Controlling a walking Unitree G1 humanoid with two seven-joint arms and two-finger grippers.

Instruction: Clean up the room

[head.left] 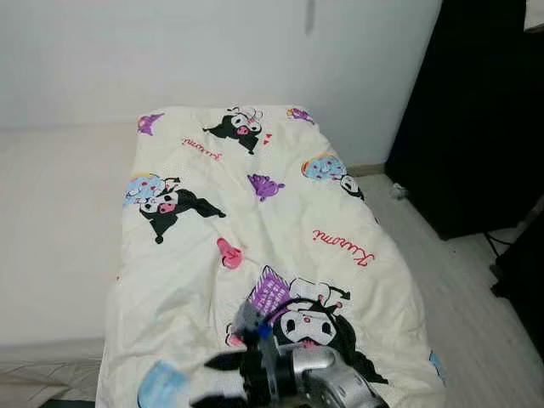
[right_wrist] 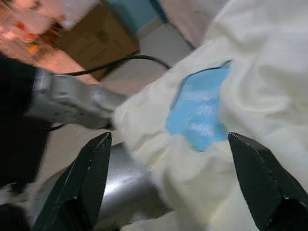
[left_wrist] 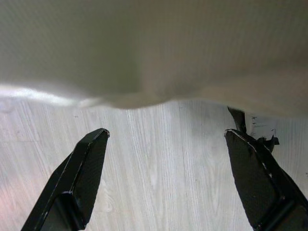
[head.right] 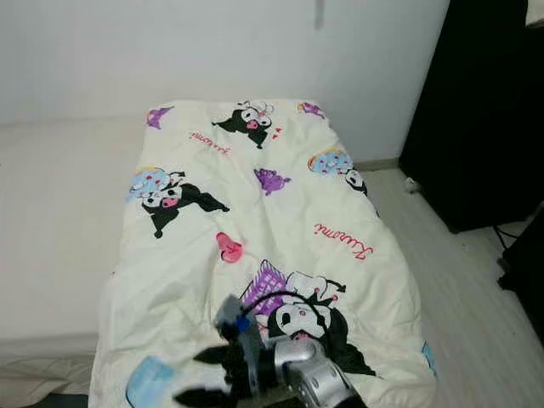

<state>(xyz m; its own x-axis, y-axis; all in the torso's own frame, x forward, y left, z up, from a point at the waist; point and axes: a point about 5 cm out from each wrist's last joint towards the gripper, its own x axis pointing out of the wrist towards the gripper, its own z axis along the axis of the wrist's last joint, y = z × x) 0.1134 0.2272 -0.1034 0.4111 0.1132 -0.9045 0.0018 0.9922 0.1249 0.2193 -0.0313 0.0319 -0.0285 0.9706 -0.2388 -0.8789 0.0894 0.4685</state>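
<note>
— Where is the quilt?

— The cream quilt (head.left: 255, 246) with black cartoon figures, purple patches and red script lies spread along the bed (head.left: 59, 229), covering its right part. Bare mattress shows to the robot's left. The quilt's near edge hangs over the foot of the bed, with a blue patch (head.left: 160, 384) at its near left corner.

— And the grippers?

— The right gripper (right_wrist: 168, 183) is at the near edge of the quilt, low in the head views, pointing toward the robot's left at that blue patch. Its fingers (right_wrist: 91, 178) stand wide apart, with the cream cloth and the blue print between them. They hold nothing that I can see.

— The left one?

— The left gripper (left_wrist: 168, 178) also has its fingers (left_wrist: 84, 173) spread apart. It points down at the pale wood floor (left_wrist: 159, 159), with a fold of cream cloth hanging just beyond the fingertips — whether it touches them I cannot tell.

— Anything else around?

— A white wall (head.left: 212, 51) behind the bed, a dark cabinet (head.left: 476, 110) to the right, and a small pale object (head.left: 399, 192) on the floor beside it, too small to identify.
</note>
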